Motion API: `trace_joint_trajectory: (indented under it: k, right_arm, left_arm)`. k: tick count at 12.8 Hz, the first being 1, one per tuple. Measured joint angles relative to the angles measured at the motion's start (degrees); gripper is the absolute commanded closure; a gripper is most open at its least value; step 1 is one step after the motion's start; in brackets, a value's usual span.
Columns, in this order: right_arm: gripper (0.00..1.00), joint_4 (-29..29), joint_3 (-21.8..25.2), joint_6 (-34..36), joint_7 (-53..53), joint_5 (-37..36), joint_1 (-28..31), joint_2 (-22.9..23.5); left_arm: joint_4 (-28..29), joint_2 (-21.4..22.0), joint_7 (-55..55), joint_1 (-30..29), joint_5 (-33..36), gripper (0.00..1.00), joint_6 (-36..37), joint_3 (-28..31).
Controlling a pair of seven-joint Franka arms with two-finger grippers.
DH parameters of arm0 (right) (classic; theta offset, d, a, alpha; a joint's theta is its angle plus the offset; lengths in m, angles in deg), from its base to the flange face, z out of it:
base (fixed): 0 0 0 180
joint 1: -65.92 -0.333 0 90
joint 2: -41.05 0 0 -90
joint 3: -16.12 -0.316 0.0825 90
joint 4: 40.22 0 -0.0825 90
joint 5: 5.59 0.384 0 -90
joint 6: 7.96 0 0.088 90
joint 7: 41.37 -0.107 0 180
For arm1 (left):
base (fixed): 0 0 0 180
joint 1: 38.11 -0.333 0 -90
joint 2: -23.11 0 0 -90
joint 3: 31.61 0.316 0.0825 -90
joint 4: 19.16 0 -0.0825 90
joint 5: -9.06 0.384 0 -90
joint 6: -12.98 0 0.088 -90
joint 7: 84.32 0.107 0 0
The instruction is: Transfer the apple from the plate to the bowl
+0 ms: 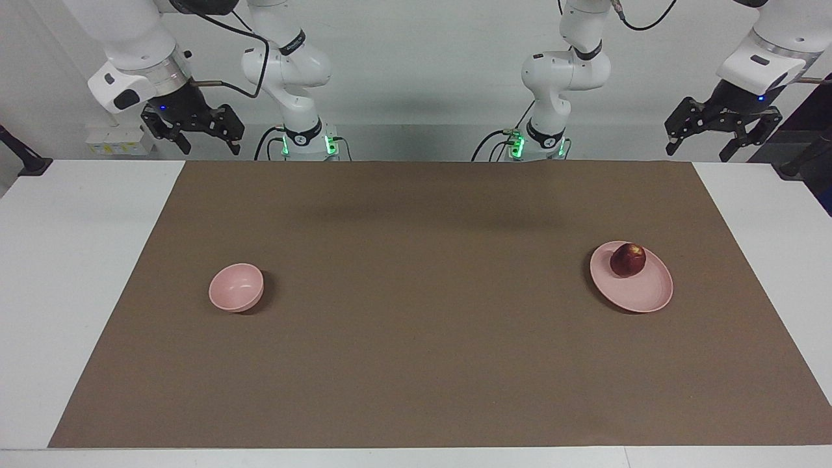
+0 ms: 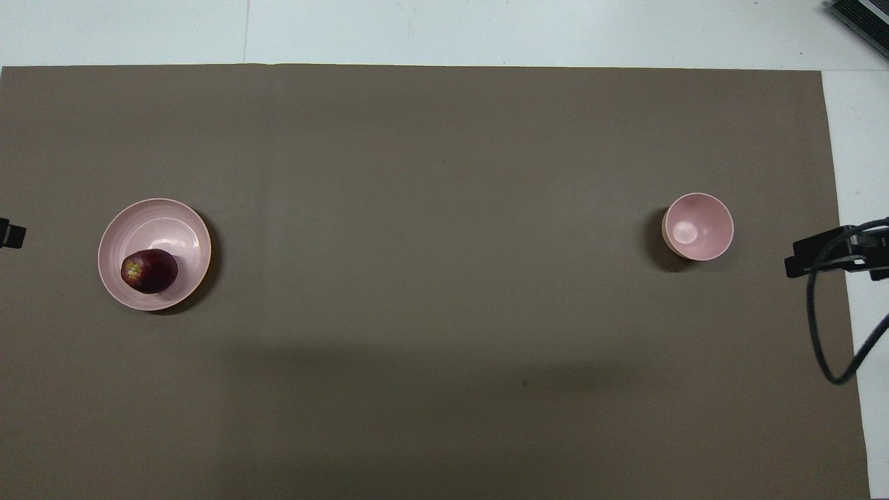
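Observation:
The dark red apple (image 1: pixel 628 259) lies on the pale pink plate (image 1: pixel 640 292), on the part nearer to the robots, at the left arm's end of the brown mat. It also shows in the overhead view (image 2: pixel 148 271) on the plate (image 2: pixel 167 221). The small pink bowl (image 1: pixel 236 286) stands empty at the right arm's end, also seen from overhead (image 2: pixel 697 226). My left gripper (image 1: pixel 702 146) hangs open and empty, raised at its end of the table, well above and apart from the plate. My right gripper (image 1: pixel 208 144) hangs open and empty, raised at its own end.
The brown mat (image 1: pixel 429 312) covers most of the white table (image 1: pixel 58 273). A black cable (image 2: pixel 823 326) loops down from the right arm over the mat's edge. Only the tips of the grippers show at the side edges of the overhead view.

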Motion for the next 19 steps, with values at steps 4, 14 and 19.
trace_joint_trajectory:
  k: [4, 14, 19]
  right_arm:
    - [0.00, 0.0, 0.0, 0.0, 0.0, 0.0, -0.1, 0.0]
    - [0.00, 0.1, 0.0, 0.0, 0.0, 0.0, -0.2, 0.0]
    - [0.00, 0.1, 0.0, 0.1, 0.0, 0.0, -0.2, -0.1]
  left_arm:
    - [0.0, 0.1, 0.0, 0.0, 0.0, 0.00, 0.1, 0.3]
    - [14.5, 0.4, 0.5, 0.3, 0.0, 0.00, -17.0, -0.3]
    - [26.6, -0.6, 0.5, 0.3, 0.0, 0.00, -32.2, -0.3]
